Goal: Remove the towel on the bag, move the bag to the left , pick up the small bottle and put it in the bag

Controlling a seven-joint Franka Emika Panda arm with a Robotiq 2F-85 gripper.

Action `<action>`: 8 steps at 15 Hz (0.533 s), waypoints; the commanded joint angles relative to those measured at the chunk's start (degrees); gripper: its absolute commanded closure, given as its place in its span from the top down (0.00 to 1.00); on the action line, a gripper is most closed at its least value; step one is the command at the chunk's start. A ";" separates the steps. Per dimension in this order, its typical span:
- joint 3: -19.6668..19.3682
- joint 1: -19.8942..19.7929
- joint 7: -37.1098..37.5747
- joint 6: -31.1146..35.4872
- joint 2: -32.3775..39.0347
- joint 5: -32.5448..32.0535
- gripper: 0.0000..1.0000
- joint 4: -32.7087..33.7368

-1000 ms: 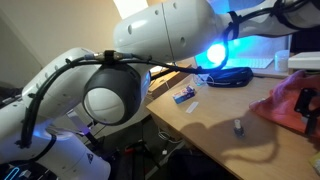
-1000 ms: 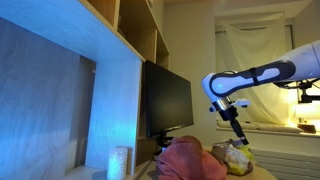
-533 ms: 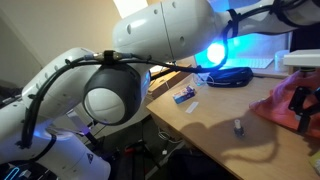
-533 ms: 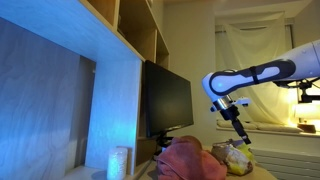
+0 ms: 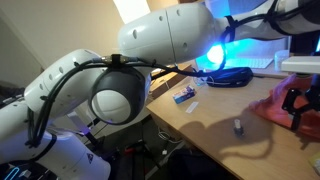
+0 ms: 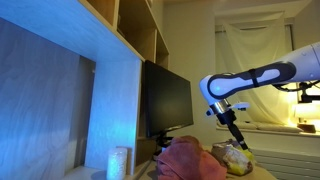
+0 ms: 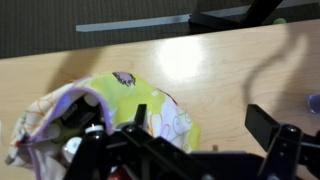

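Observation:
The yellow patterned bag lies on the wooden desk with its purple-rimmed mouth toward the left of the wrist view; it also shows in an exterior view. The red towel lies bunched beside the bag, and shows in an exterior view. The small bottle stands upright on the desk, apart from the bag. My gripper is open and empty, hovering just above the bag's edge, one finger over the bag and the other over bare desk. It shows in both exterior views.
A dark monitor stands behind the towel. A blue object and a black object lie on the desk under a bright blue light. The desk's front edge runs diagonally. Shelving rises at the side.
The arm has shifted slightly and the gripper has come a little lower over the bag. The jaws stay open. The bag, towel and bottle have not moved.

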 commanded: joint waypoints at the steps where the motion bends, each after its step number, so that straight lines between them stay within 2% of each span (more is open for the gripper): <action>1: 1.07 1.95 -4.35 2.59 1.06 0.99 1.00 1.16; 5: 1.48 3.96 -6.11 4.67 1.75 0.94 1.00 1.17; 8: 0.63 4.60 -0.51 8.39 2.75 0.89 1.00 1.73</action>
